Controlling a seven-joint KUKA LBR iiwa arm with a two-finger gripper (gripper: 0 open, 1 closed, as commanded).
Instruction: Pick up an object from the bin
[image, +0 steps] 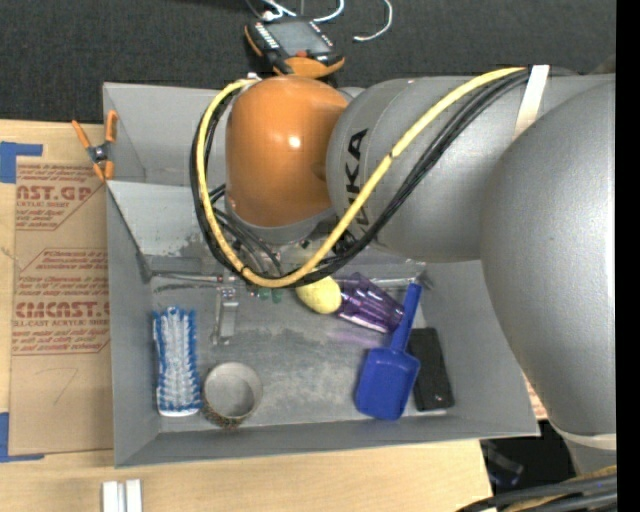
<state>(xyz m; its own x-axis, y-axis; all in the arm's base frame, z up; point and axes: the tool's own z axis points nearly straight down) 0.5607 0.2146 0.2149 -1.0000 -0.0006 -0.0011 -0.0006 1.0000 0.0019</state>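
Approach step: hand (230, 300), released or clenched I cannot tell, low by the grey metal bin's (130, 250) back wall, small yellow rounded lump (319, 296) just beside; next move likely needs centring over it.

Brush (176, 362) left of cup (232, 390), perhaps touching

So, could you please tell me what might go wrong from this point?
The pincer hangs over bare floor of the grey metal bin between the blue-and-white bristle brush and the small yellow rounded thing, so closing here may catch nothing. The yellow thing seems to touch the purple translucent plastic piece; a grasp there could drag both.
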